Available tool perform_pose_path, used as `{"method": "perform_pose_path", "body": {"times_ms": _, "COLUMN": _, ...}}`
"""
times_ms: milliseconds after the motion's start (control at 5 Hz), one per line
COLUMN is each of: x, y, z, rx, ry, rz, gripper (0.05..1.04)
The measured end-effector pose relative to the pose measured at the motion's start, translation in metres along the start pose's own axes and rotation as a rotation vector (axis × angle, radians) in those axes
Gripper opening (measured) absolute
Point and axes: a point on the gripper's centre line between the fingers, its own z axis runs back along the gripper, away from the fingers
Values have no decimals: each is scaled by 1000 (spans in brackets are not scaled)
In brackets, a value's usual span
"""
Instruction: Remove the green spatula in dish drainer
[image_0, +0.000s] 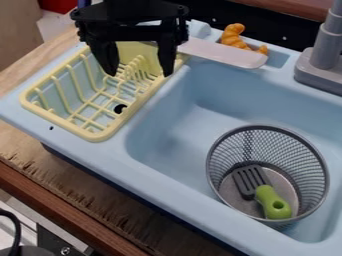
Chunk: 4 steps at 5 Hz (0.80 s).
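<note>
The gripper (139, 73) hangs over the back part of the yellow dish drainer (97, 135), its two black fingers spread apart with nothing held between them. The drainer's slatted rack shows below and between the fingers. A spatula with a green handle (272, 202) and a dark slotted head lies inside a round wire mesh basket (312, 150) in the sink, at the lower right and well apart from the gripper. The gripper covers part of the drainer's back end.
The light blue sink (174, 131) surrounds the basket. Behind it, an orange croissant-like toy (234, 38) lies on the back ledge near a pale flat piece (224, 53). A grey faucet (323, 62) stands at the right back.
</note>
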Motion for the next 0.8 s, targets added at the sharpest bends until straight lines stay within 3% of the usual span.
{"method": "perform_pose_path", "body": {"times_ms": 400, "x": -10, "y": -10, "z": -7, "rx": 40, "ry": 52, "rz": 40, "gripper": 988}}
{"method": "perform_pose_path", "body": {"times_ms": 600, "x": -12, "y": -27, "z": 0, "rx": 25, "ry": 60, "rz": 55, "gripper": 988}}
{"method": "perform_pose_path", "body": {"times_ms": 800, "x": -24, "y": -44, "z": 6, "rx": 1, "ry": 103, "rz": 55, "gripper": 988}}
